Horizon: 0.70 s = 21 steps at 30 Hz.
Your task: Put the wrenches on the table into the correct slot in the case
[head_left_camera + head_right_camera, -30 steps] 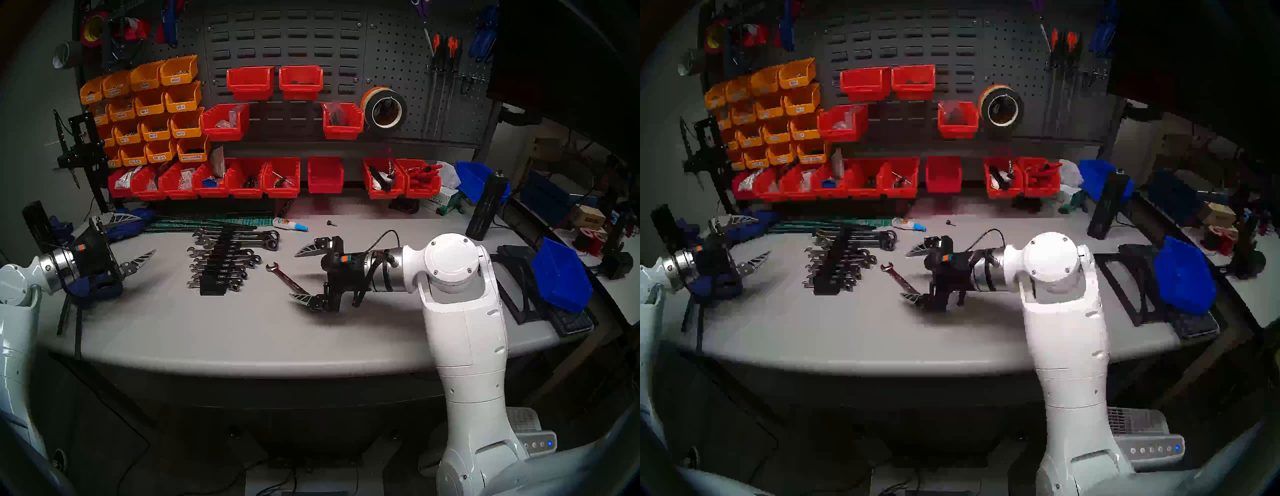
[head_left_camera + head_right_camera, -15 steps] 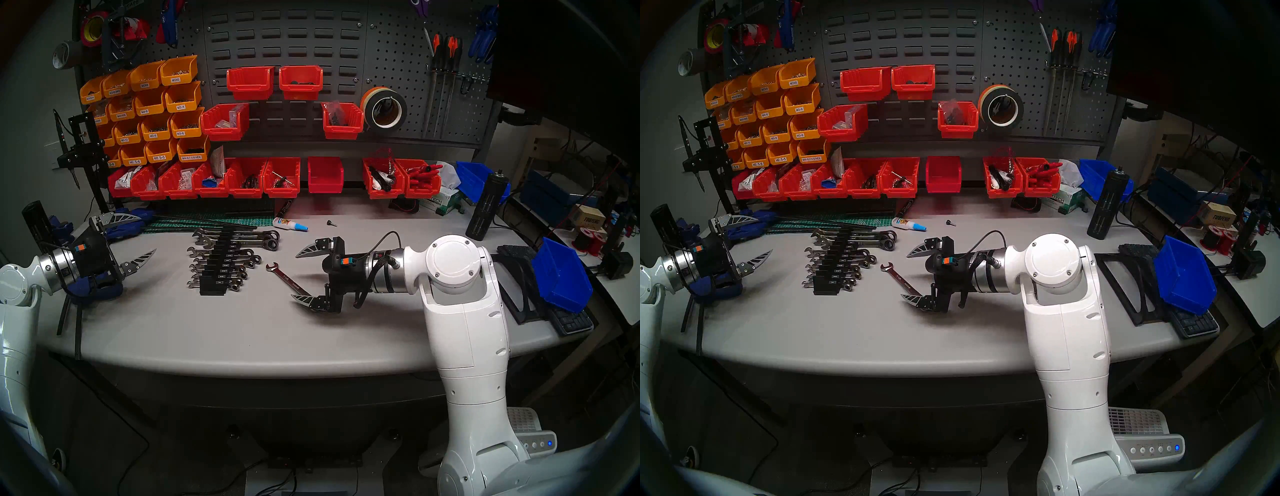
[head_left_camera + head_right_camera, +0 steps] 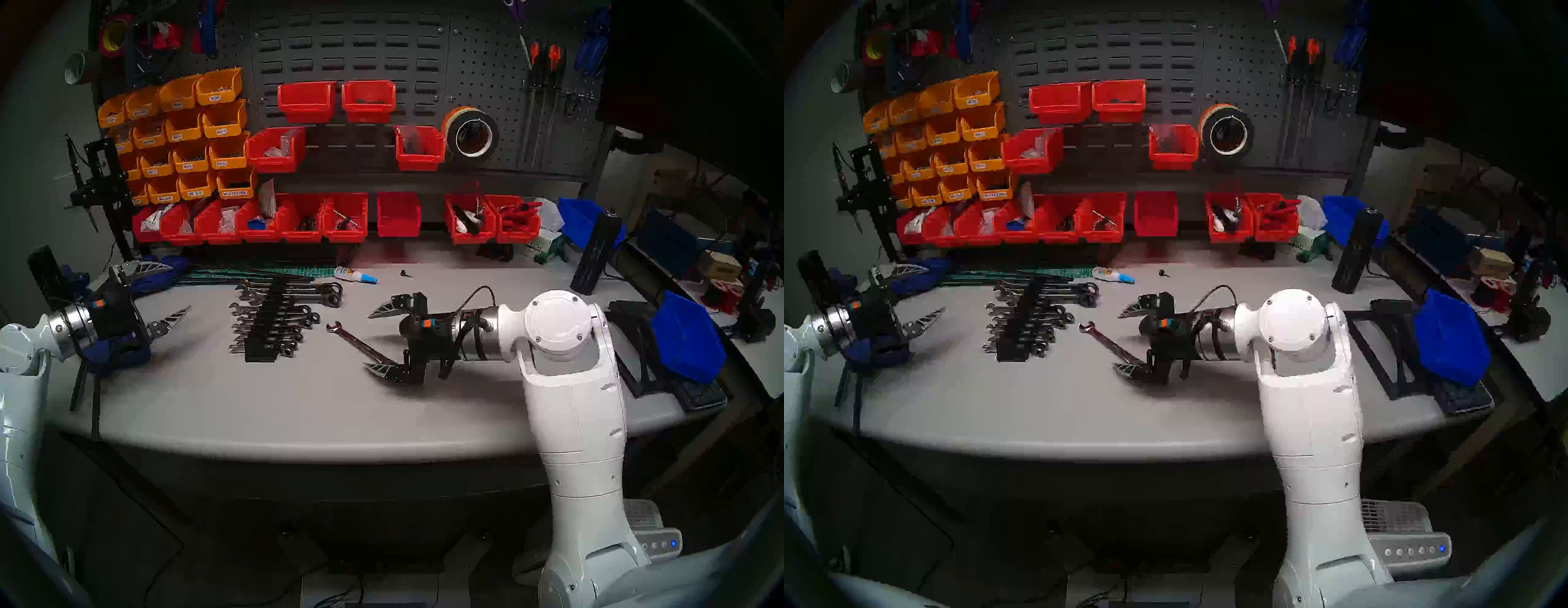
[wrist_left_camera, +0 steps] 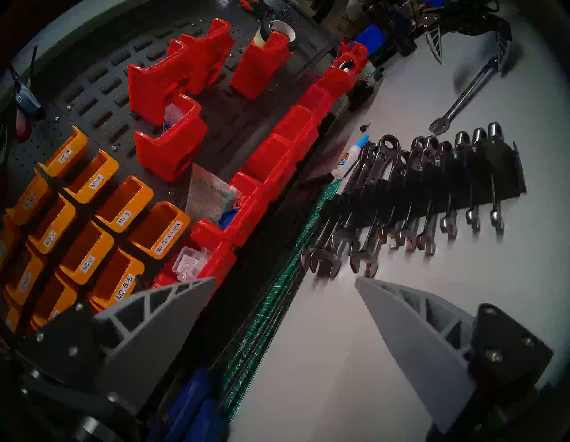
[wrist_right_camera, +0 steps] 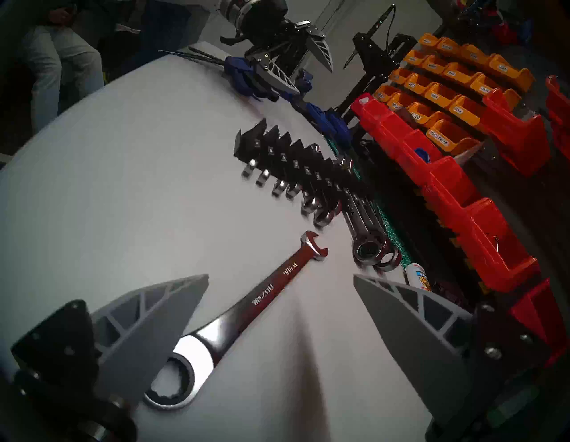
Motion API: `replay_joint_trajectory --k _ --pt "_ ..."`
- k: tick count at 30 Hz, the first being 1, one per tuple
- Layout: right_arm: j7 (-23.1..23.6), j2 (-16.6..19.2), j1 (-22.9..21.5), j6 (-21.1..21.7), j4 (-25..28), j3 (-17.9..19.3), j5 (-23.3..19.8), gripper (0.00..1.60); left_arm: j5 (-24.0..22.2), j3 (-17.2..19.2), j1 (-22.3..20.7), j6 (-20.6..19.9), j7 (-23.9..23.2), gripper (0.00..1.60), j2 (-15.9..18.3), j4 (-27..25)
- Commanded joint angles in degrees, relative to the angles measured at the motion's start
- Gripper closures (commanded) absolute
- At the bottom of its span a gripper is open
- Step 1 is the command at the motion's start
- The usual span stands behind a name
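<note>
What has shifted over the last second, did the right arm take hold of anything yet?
No grab yet. The right gripper has edged slightly toward the head view's right, uncovering a little more shank of the long chrome combination wrench; its jaws are wide open as before. The wrench has turned a little on the grey table. The black stepped wrench rack and the open left gripper are unchanged.

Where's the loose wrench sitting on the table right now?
In the head views the loose wrench lies flat on the grey table, just right of the black wrench rack, its ring end under the right end effector.
</note>
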<state>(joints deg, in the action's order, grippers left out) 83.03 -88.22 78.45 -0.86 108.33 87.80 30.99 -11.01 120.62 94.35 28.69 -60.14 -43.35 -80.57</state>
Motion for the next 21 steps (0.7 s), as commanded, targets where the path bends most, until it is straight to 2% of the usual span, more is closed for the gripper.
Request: replay_joint_trajectory --k 1,21 --pt "-0.02 -0.28 -0.9 -0.2 1.77 -0.45 0.03 0.0 -0.67 1.02 -1.14 -0.04 0.33 0.0 0.73 -0.71" --pt "-1.64 -0.11 0.76 -0.65 2.01 2.66 2.11 0.0 -0.68 1.02 -1.15 -0.04 0.32 0.0 0.73 -0.71"
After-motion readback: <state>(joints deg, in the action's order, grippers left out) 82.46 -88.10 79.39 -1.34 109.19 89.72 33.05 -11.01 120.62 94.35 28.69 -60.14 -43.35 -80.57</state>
